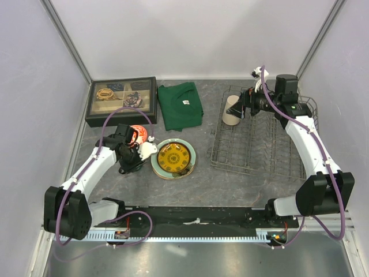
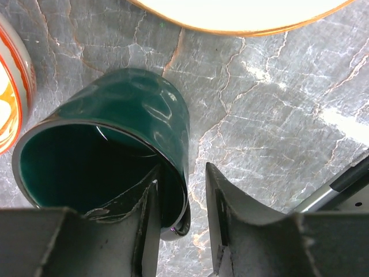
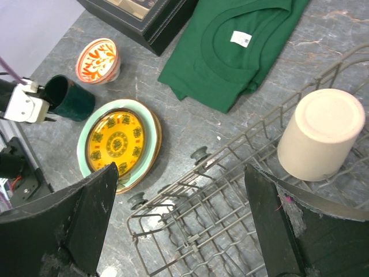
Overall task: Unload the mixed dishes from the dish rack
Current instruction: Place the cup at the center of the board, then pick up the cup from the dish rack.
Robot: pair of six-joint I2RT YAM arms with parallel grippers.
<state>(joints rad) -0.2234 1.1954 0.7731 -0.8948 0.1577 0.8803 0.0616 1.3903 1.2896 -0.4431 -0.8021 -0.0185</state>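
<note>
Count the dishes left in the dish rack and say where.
1. The beige tumbler sits in the far-left corner of the dish rack. The right arm covers part of the rack's far side, so another may be hidden.

Cream plate (image 2: 242, 8) largely beyond top edge
</note>
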